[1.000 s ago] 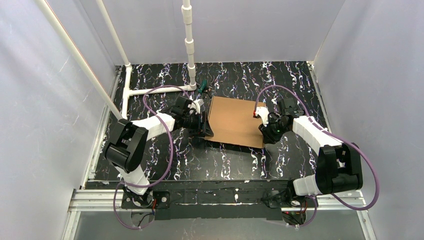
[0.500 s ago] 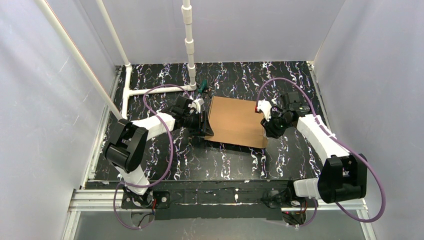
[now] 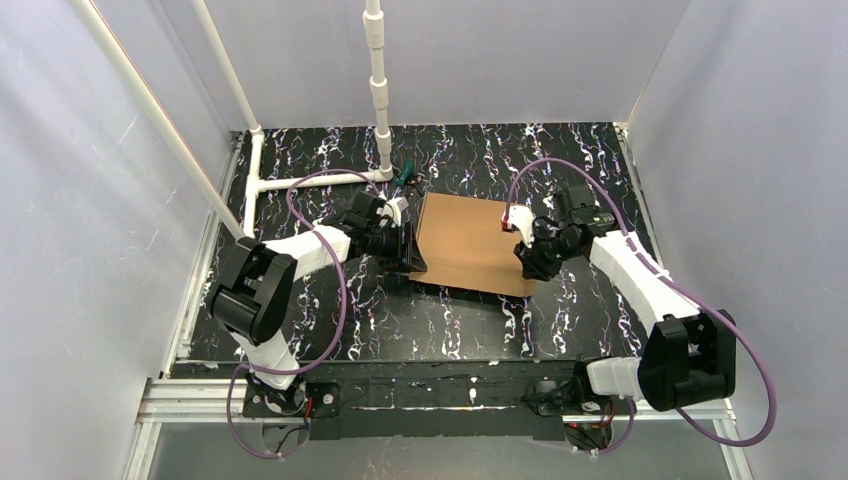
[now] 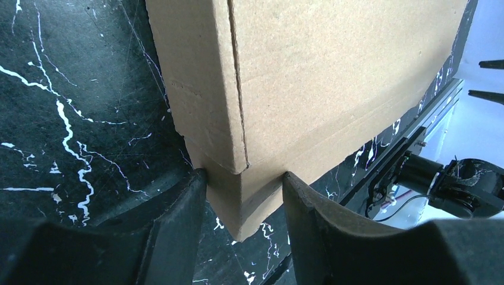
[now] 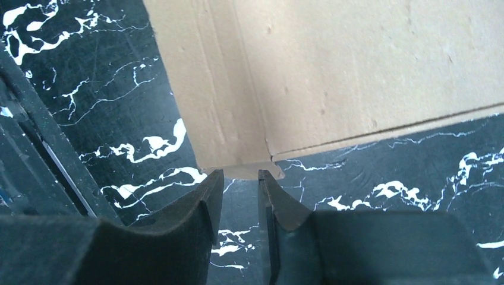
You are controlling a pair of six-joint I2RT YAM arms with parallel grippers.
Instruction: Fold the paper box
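Observation:
The paper box [image 3: 468,243] is a brown cardboard rectangle lying flat mid-table. My left gripper [image 3: 408,252] is at its left edge. In the left wrist view the two fingers [image 4: 178,225] press on either side of a folded corner of the box [image 4: 238,190], so my left gripper [image 4: 242,178] is shut on it. My right gripper [image 3: 528,260] is at the box's right edge. In the right wrist view its jaws [image 5: 238,178] stand a narrow gap apart with only table between them. The fingertips [image 5: 211,184] meet the edge of the cardboard [image 5: 333,77].
A white pipe frame [image 3: 300,181] lies at the back left, with an upright pipe [image 3: 378,90] behind the box. A small green object [image 3: 403,176] sits at the pipe's foot. Grey walls enclose the black marbled table [image 3: 450,320].
My right gripper rose a little, staying at the box's right edge. My left gripper and the box have stayed put.

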